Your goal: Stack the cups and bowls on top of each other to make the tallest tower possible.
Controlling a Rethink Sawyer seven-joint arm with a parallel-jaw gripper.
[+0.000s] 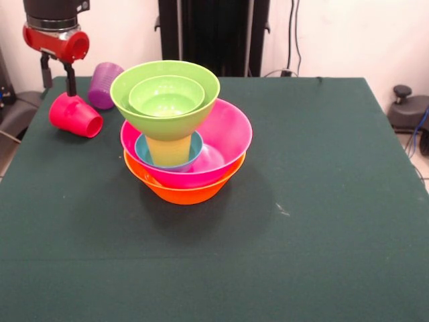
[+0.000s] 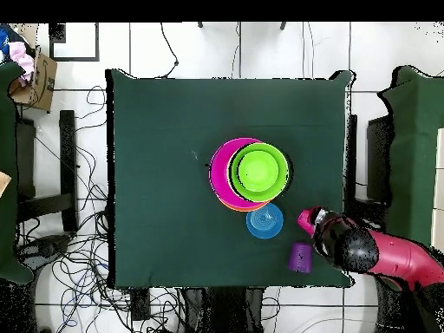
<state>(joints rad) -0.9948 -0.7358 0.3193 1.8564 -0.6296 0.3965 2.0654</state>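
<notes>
Bowls and cups stand as a tower (image 1: 181,134) near the middle of your green table (image 1: 322,221): an orange bowl (image 1: 184,191) at the bottom, a pink bowl (image 1: 228,144) nested in it, then a blue bowl (image 1: 149,155) holding an upright yellow cup (image 1: 169,151). On that cup sits a large green bowl (image 1: 134,94) with a smaller green bowl (image 1: 166,95) inside it — the upper part sits off-centre over the pink bowl's rim.

Two cups lie off the stack. You will find the red cup (image 1: 75,115) on its side at the table's edge and the purple cup (image 1: 104,85) just beside it, tilted.

Your gripper (image 1: 57,84) hangs directly over the red cup, fingers (image 1: 69,78) reaching its upper side — it is open, not grasping.
</notes>
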